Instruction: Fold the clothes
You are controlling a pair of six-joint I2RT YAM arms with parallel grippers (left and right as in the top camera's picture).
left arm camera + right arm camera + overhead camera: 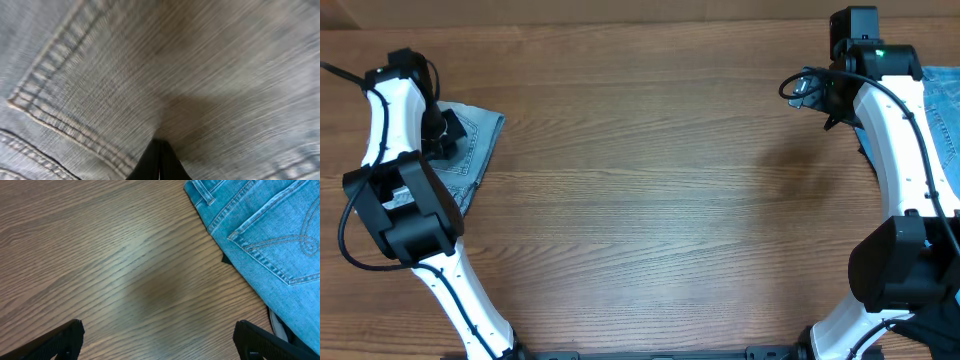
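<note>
We see the pale blue shorts [475,150] lying at the far left of the wooden table [650,190], partly under our left arm. Our left gripper [442,135] sits right down on them with its fingers squeezed together. In the left wrist view the cloth [150,75] fills the whole picture, and the two dark fingertips [159,162] meet in a point against it. We think they are pinching the cloth so we can drag it farther left, to the edge of the table, but we cannot be sure that cloth is really caught between them. The shorts look faded and soft, with thick stitched seam lines and what looks like the corner of a pocket. They look folded and fairly flat, not heaped up. Our right gripper [820,95] hangs over bare wood on the far right, its fingers spread wide and holding nothing. We think it is waiting for its turn. Just beside it lies a brighter blue pair of jeans [270,235] with curvy pocket stitching.
</note>
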